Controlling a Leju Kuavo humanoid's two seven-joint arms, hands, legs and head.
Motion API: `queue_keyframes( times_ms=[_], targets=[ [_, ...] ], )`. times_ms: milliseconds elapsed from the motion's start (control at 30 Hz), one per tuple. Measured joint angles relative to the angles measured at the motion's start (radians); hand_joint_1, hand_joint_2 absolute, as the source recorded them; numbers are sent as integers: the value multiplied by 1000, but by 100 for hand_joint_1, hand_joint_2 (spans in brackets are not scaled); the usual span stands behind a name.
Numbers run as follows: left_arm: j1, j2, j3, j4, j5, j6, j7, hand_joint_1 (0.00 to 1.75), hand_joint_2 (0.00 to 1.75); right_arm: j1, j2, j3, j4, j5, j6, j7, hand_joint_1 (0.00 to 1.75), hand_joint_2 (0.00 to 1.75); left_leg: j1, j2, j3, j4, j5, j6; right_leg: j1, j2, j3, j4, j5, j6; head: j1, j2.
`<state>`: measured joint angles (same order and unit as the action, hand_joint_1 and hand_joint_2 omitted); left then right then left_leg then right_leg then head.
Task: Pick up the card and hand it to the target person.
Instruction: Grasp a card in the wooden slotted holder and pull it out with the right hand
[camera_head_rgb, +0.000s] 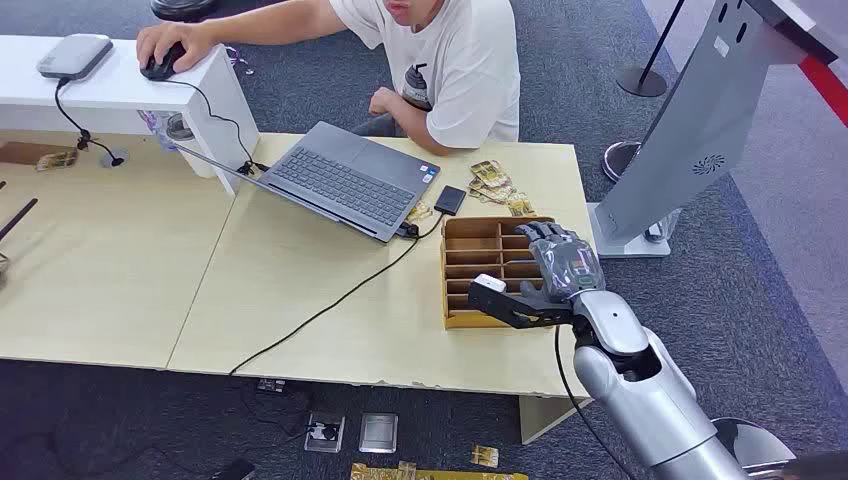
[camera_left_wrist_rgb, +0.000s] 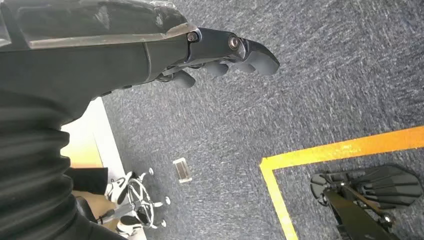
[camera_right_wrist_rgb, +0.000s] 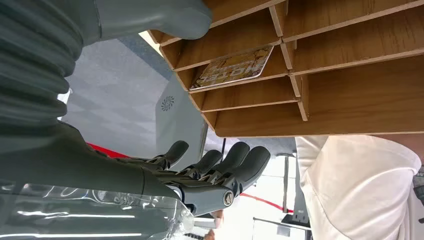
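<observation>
A wooden card rack (camera_head_rgb: 478, 262) with several slots lies on the table's right part. My right hand (camera_head_rgb: 562, 268) hovers over its right half, fingers apart, holding nothing. In the right wrist view a gold-patterned card (camera_right_wrist_rgb: 235, 67) lies in one slot of the rack (camera_right_wrist_rgb: 340, 85); the thumb (camera_right_wrist_rgb: 150, 20) is at the rack's edge and the fingers (camera_right_wrist_rgb: 220, 167) are spread apart beyond it, off the card. A person in a white T-shirt (camera_head_rgb: 455, 70) sits at the table's far side. My left hand (camera_left_wrist_rgb: 220, 55) hangs over the carpet, loosely extended and holding nothing.
An open laptop (camera_head_rgb: 345, 180) with a black cable (camera_head_rgb: 330, 305) lies left of the rack. Beyond the rack are a small black box (camera_head_rgb: 450, 200) and loose cards (camera_head_rgb: 495, 182). A grey kiosk stand (camera_head_rgb: 700, 130) rises at the right. Cards lie on the floor (camera_head_rgb: 360, 432).
</observation>
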<state>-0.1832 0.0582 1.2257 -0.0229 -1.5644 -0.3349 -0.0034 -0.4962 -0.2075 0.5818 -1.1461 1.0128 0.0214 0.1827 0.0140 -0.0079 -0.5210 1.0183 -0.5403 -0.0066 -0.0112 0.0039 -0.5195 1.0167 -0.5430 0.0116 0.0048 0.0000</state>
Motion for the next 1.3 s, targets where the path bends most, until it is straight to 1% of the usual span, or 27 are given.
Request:
queue_keyframes(
  times_ms=[233, 500, 633, 767, 800, 1033, 1167, 1300],
  targets=[
    [0, 1, 0, 0, 0, 0, 0, 0, 175, -1, 0, 4, 1, 0, 0, 0, 50, 175, 0, 0, 0, 0, 0, 0, 0, 0, 0, 0, 0, 0, 0, 0],
    [0, 1, 0, 0, 0, 0, 0, 0, 175, -11, 6, 18, 16, 0, 1, -4, 58, 175, 0, 0, 0, 0, 0, 0, 0, 0, 0, 0, 0, 0, 0, 0],
    [0, 1, 0, 0, 0, 0, 1, 0, 175, -15, 8, 26, 24, 1, 0, -4, 53, 175, 0, 0, 0, 0, 0, 0, 0, 0, 0, 0, 0, 0, 0, 0],
    [0, 1, 0, 0, 0, 0, 2, 0, 175, -24, 11, 31, 36, 2, -2, -5, 66, 175, 0, 0, 0, 0, 0, 0, 0, 0, 0, 0, 0, 0, 0, 0],
    [0, 1, 0, 0, 0, 0, 3, 0, 175, -26, 13, 32, 40, 2, -3, -5, 66, 175, 0, 0, 0, 0, 0, 0, 0, 0, 0, 0, 0, 0, 0, 0],
    [0, 2, 0, 0, 0, 0, 3, 0, 175, -39, 18, 34, 69, 1, -14, -6, 62, 175, 0, 0, 0, 0, 0, 0, 0, 0, 0, 0, 0, 0, 0, 0],
    [0, 2, 0, 0, 0, 0, 3, 0, 175, -42, 18, 36, 82, 1, -17, -6, 56, 175, 0, 0, 0, 0, 0, 0, 0, 0, 0, 0, 0, 0, 0, 0],
    [0, 2, 0, 0, 0, 0, 3, 0, 175, -44, 18, 41, 87, 2, -17, -5, 60, 175, 0, 0, 0, 0, 0, 0, 0, 0, 0, 0, 0, 0, 0, 0]
  ],
)
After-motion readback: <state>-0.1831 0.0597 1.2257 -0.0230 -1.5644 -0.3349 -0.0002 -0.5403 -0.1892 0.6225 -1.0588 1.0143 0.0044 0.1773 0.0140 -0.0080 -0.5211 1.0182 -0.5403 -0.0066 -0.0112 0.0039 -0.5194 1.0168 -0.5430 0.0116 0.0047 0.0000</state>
